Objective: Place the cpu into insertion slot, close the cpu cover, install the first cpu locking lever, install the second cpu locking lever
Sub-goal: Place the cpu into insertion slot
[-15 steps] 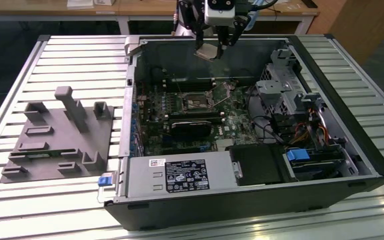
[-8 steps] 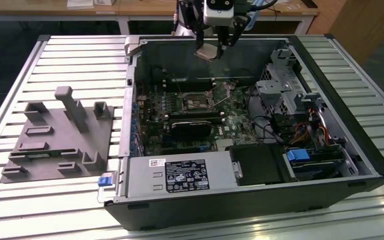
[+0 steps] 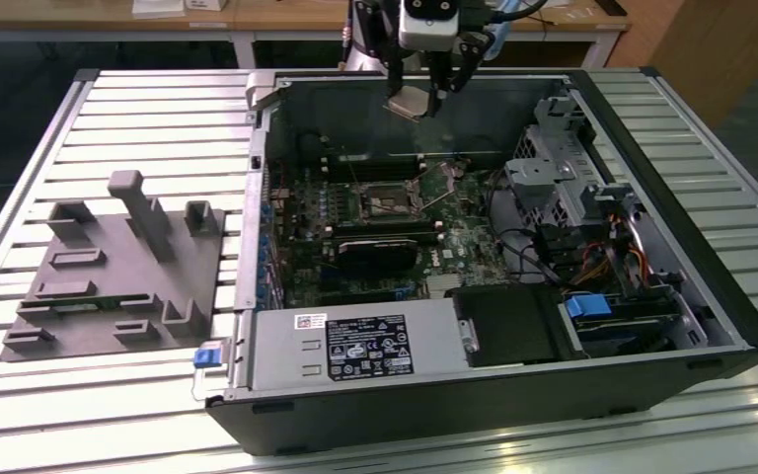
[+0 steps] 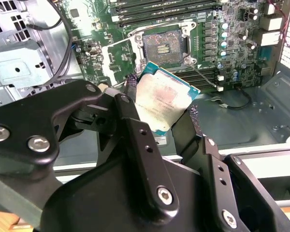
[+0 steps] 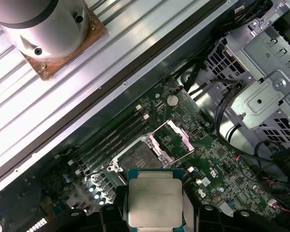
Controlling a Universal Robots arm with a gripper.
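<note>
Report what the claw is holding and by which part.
The claw grips the cpu by two opposite edges, above the open computer case.

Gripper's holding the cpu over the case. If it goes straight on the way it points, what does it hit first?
Probably the motherboard just short of the insertion slot; the cpu held in the gripper leads. Depth is unclear, so treat that as a guess.

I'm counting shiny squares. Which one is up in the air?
The cpu, pinched in the claw; the slot, also square, sits low on the green board.
</note>
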